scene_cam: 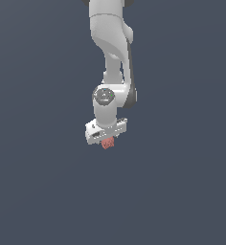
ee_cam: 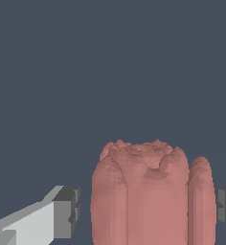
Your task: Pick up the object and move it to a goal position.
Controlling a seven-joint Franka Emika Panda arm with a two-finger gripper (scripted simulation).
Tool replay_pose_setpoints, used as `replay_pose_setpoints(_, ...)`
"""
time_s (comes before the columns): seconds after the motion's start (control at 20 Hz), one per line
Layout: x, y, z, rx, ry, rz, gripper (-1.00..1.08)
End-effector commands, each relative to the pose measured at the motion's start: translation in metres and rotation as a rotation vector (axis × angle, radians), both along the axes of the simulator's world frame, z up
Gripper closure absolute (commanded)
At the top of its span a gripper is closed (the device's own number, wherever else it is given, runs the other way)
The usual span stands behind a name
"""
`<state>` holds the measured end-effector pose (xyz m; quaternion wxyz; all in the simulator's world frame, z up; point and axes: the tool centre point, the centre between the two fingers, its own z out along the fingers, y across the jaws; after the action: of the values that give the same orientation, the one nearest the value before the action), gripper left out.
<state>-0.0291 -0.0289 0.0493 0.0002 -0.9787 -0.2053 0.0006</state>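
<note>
The surface (scene_cam: pixel 38 191) is one flat, dull blue-grey plane that fills both views, with no edge, wall or other object on it and no mark that I can read as the goal position; nothing about a room beyond it can be made out. Over it the white arm (scene_cam: pixel 112 43) reaches down from the upper edge of the exterior view and ends in the claw (scene_cam: pixel 107 140), which points down at the pinkish-red object (scene_cam: pixel 107 143), a small lumpy blob that peeps out just beneath the claw's body. The wrist view shows the object (ee_cam: pixel 151 196) large and close, standing between the two dark pads (ee_cam: pixel 67 210), with a clear strip of surface between it and the pad on one side and a much thinner gap at the other pad, so the claw is spread wide and grips nothing. The main risk, as I judge it, comes from this off-centre placing: on closing, the nearer pad would meet the blob first and could push or roll it along before the far pad arrives, giving a skewed or shallow hold. The bumpy, rounded flanks offer the pads little flat area, so a weak pinch might let it slip out on lifting.
</note>
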Motion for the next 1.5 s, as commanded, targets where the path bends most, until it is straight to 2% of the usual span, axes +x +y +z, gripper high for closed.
replay_pose_setpoints(0.0, 0.001, 0.000, -0.007, 0.000, -0.001, 0.000, -0.92)
replay_pose_setpoints(0.15, 0.001, 0.000, -0.009, 0.000, -0.001, 0.001, -0.92)
replay_pose_setpoints(0.2, 0.001, 0.000, -0.009, 0.000, -0.001, 0.001, 1.08)
replay_pose_setpoints(0.9, 0.003, -0.005, -0.004, 0.000, -0.003, 0.001, 1.08)
replay_pose_setpoints(1.15, 0.010, -0.023, 0.014, 0.000, -0.003, 0.001, 1.08)
replay_pose_setpoints(1.45, 0.024, -0.061, 0.050, 0.000, -0.002, 0.001, 1.08)
